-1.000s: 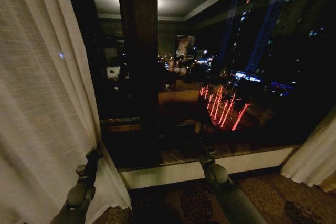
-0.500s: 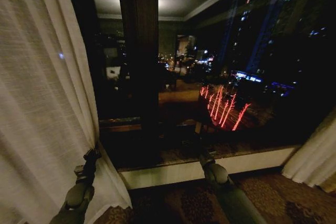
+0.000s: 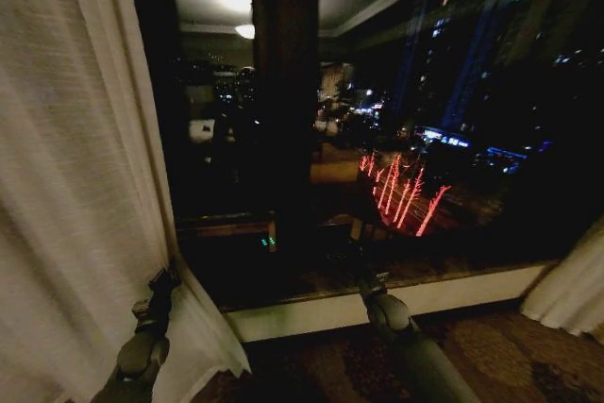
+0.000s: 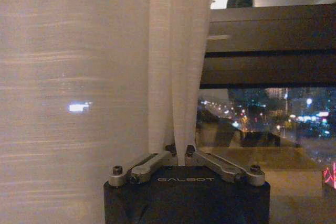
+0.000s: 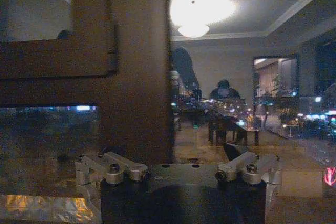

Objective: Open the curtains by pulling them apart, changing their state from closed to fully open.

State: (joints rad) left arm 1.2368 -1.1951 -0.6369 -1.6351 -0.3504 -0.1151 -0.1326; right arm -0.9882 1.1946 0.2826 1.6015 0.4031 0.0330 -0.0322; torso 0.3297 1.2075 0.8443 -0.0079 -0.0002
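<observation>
Pinching the sheer cream-white pleated curtain panel (image 3: 66, 195) at your 9 o'clock, your left gripper (image 4: 179, 153) was clamped on its edge; your right gripper (image 5: 178, 169) hung spread wide, empty. You needed a steady outward pull.

The left tool (image 4: 180, 153) sits at the base of the picture, its two fingers (image 4: 169, 156) drawn together on a narrow gathered fold of the cream curtain (image 4: 73, 77). The sheer fabric hangs in soft pleats beside and behind the fold. Next to the curtain's edge stands a dark window frame (image 4: 268, 45), with city lights (image 4: 310, 114) glowing through the glass.
</observation>
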